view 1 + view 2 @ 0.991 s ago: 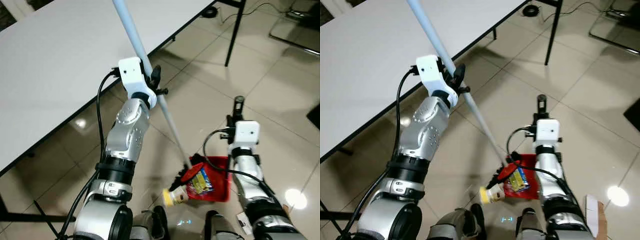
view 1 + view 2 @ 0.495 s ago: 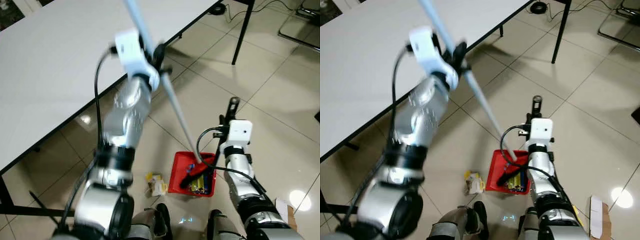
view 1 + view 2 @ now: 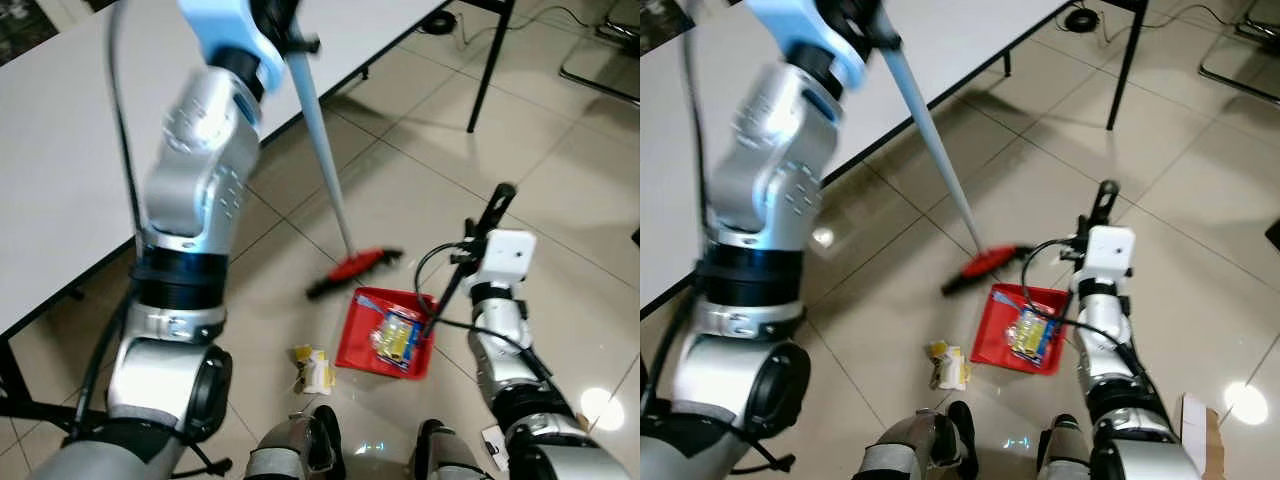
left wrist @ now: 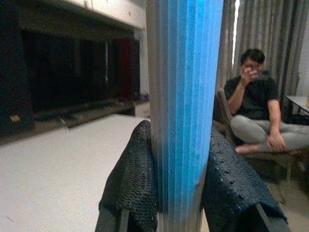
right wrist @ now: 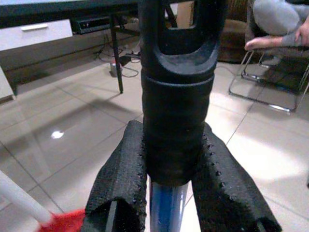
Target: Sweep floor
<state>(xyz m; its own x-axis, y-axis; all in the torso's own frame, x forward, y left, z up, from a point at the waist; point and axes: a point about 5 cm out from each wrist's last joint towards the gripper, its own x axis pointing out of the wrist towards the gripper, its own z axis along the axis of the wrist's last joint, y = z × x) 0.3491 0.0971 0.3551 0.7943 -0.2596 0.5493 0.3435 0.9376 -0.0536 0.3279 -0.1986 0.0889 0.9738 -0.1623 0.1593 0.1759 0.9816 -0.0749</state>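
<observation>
- Feet of the robot (image 3: 300, 455) stand at the near edge of the tiled floor (image 3: 560, 200).
- Crumpled yellow and white litter (image 3: 313, 369) lies on the tiles just ahead of the feet, left of the dustpan and apart from it.
- Red dustpan (image 3: 358, 335) rests flat on the floor, with a yellow wrapper (image 3: 394, 337) lying inside it.
- Right hand (image 5: 170, 203) is pressed shut around the black grip at the top of the dustpan handle (image 3: 470, 255); in the right wrist view its two textured fingers (image 5: 123, 179) clamp the grip from both sides, and the handle slants up and to the right from the pan.
- Broom head (image 3: 352, 270), red with dark bristles, is lifted off the floor just beyond the far edge of the dustpan, slightly left of it.
- Broom pole (image 3: 318, 140), pale blue, rises from the head up and to the left.
- Left hand (image 4: 179, 193) pinches the pole high up near the top of the head views, its fingers (image 4: 137, 179) closed on either side of the ribbed blue shaft.
- White table (image 3: 70, 150) with black legs stretches across the far left, behind the raised left arm.
- Seated person (image 4: 256, 111) in a dark top is in a chair far off in the room.
</observation>
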